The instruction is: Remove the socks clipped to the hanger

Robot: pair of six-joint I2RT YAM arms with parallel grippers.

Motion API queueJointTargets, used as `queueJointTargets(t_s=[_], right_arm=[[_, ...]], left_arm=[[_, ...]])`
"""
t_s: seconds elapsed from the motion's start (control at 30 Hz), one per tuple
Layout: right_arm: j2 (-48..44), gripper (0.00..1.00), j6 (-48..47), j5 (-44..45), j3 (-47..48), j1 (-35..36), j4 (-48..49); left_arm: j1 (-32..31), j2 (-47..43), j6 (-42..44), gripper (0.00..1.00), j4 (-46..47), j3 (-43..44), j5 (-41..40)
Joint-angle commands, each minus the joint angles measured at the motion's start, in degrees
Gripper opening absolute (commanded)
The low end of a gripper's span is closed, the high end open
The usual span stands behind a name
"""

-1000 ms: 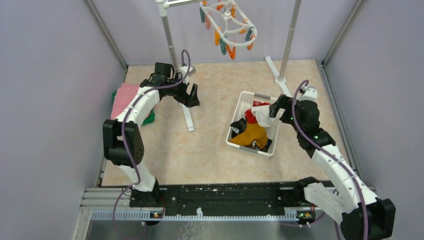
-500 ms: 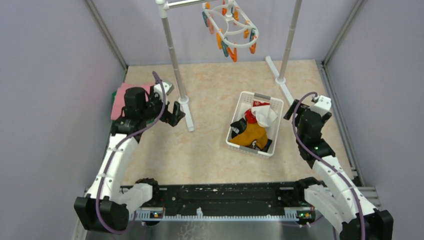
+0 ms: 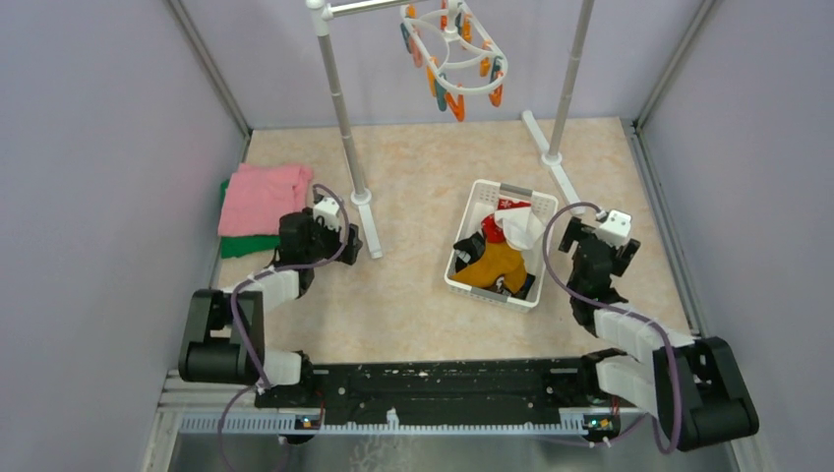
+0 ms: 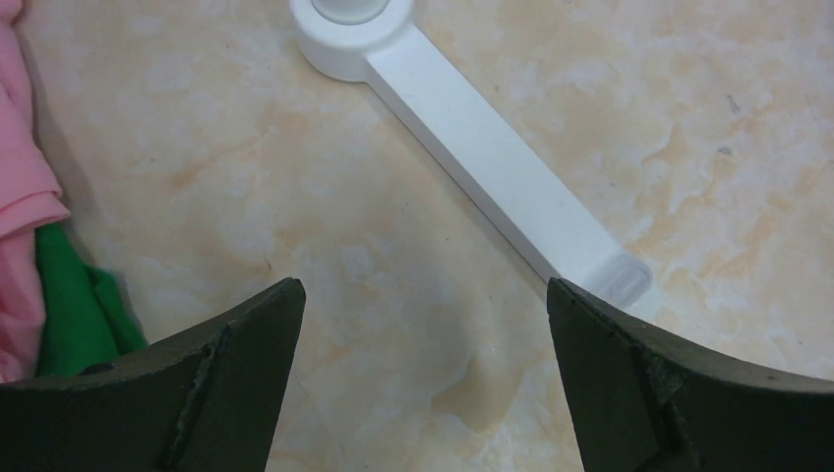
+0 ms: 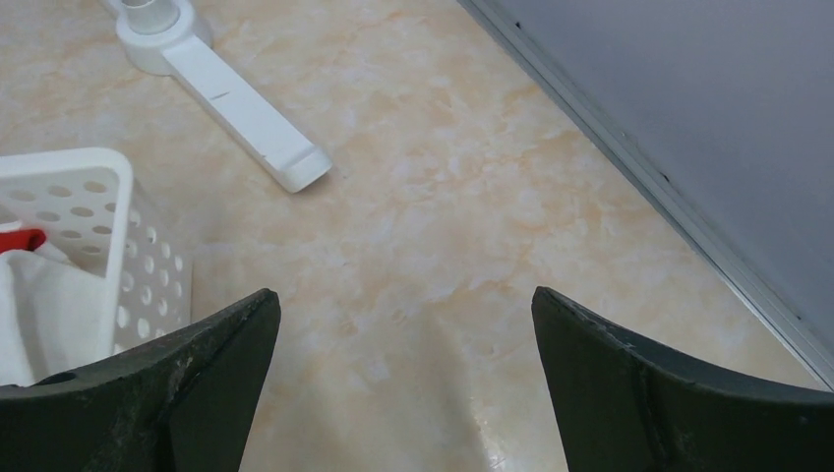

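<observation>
The job looks almost over. The hanger [image 3: 452, 54] hangs up on the tall rack [image 3: 339, 98] at the far end of the table [image 3: 413, 295]. Its orange and teal clips [image 3: 454, 101] dangle with nothing in them, as far as I can tell. They are small from up here, so a tiny bit of cloth could hide among them. The socks [image 3: 495, 261] lie in a pile in the white basket [image 3: 511, 189], which sits on the table nearer the right side. I see a yellow one on top, then a black one, a red one and a white one. They look soft and floppy and all mixed up. The left gripper [image 4: 423, 285] is low over the table by the rack's white foot [image 4: 492, 157], with its jaws wide apart and nothing in them. The pink cloth [image 3: 261, 197] and the green cloth [image 3: 246, 246] lie just beside it. The right gripper [image 5: 403, 305] is low too, just beside the basket, with its jaws wide apart and empty. I think no more picking is needed. The next move, if there is one, is to let both rest, or to take one more look at the clips.
</observation>
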Motion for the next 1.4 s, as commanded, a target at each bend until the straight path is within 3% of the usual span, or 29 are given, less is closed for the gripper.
queueJointTargets(t_s=[0.0, 0.17, 0.3, 0.4, 0.5, 0.63, 0.67, 0.73, 0.8, 0.87, 1.37], right_arm=[[5.3, 0.99, -0.5, 0.4, -3.6, -2.8, 20.7], [11.8, 0.99, 0.1, -0.7, -6.4, -5.3, 33.2], [16.1, 0.99, 0.0, -1.0, -8.1, -6.1, 41.0], [15.4, 0.99, -0.6, -4.2, -9.9, -6.1, 43.4], [17.3, 0.99, -3.3, -8.7, -15.4, -5.9, 55.5], [27.2, 0.99, -10.1, -22.1, -15.6, -5.5, 65.1], [29.0, 0.99, -11.7, -18.2, -14.5, -3.9, 67.1], [25.1, 0.99, -9.9, -14.1, -9.1, -3.4, 54.3], [24.5, 0.99, -6.1, -16.1, -3.2, -6.6, 40.0], [23.2, 0.99, -2.9, -22.1, -3.5, -10.4, 38.1], [23.3, 0.99, -3.5, -22.8, -4.8, -10.5, 41.1]], left_arm=[[0.2, 3.6, -1.8, 0.99, 22.9, -3.9, -2.3], [0.3, 5.3, -1.7, 0.99, 38.8, -10.7, -7.4], [0.4, 6.9, -1.0, 0.99, 51.5, -17.6, -5.8], [0.4, 14.5, -1.4, 0.99, 72.8, -23.4, -7.1], [0.5, 8.9, -2.3, 0.99, 57.5, -20.2, -8.4], [0.7, 13.2, -3.9, 0.99, 57.6, -16.0, -12.5], [0.8, 12.5, -4.3, 0.99, 53.7, -14.4, -12.7], [0.9, 11.7, -4.5, 0.99, 45.9, -12.0, -12.9], [0.9, 11.9, -4.4, 0.99, 46.4, -12.0, -12.9], [0.9, 12.0, -4.4, 0.99, 47.1, -12.3, -12.9], [0.9, 11.6, -4.1, 0.99, 46.8, -12.4, -12.9]])
